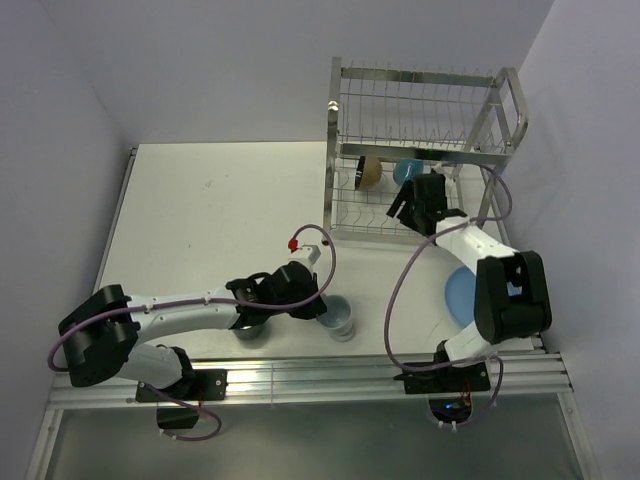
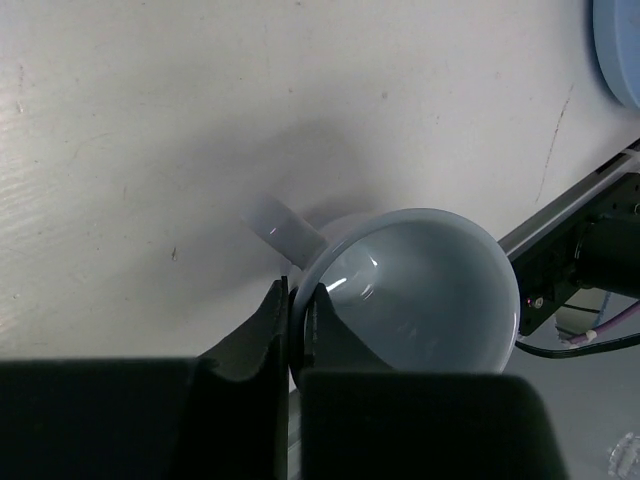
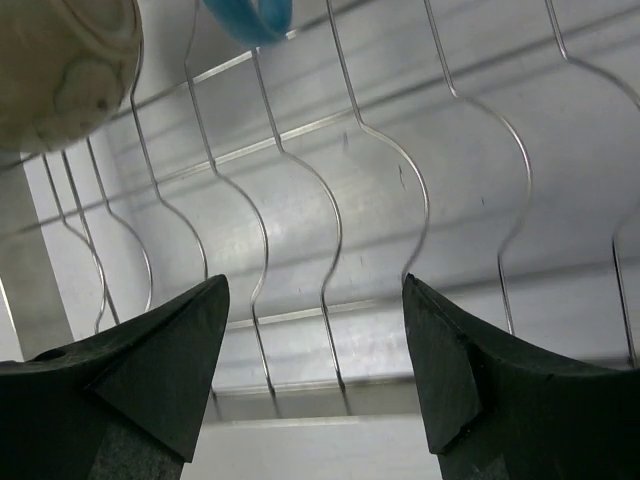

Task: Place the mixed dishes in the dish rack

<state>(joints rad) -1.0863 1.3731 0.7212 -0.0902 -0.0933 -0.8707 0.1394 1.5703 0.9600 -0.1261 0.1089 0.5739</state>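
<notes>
Left gripper [image 2: 297,300]: fingers pressed together on the near rim of the white mug [image 2: 430,290], one finger outside the wall and one inside.
Mug stands upright on the table [image 1: 200,200], mouth up, long axis vertical. It sits just ahead of the fingertips and a little to their right.
Handle [image 2: 285,228] juts from the wall just beyond the fingers, pointing ahead and slightly left of them.
Left arm: low and stretched along the near edge, wrist tipped down over the mug.
Dark mug [image 1: 250,328]: behind the pincer, under the forearm.

Right gripper [image 3: 315,290]: jaws spread wide, nothing between them, facing the lower-tier wires of the dish rack [image 1: 420,100].
Right arm: elbow folded up near the base, forearm reaching forward.
Ahead and to its left lies the bowl [image 3: 60,60], tan side showing; the light blue mug [image 3: 248,20] is straight ahead, higher.
Plate [image 1: 458,295]: on the table well behind this pincer, beside the elbow and partly hidden.
</notes>
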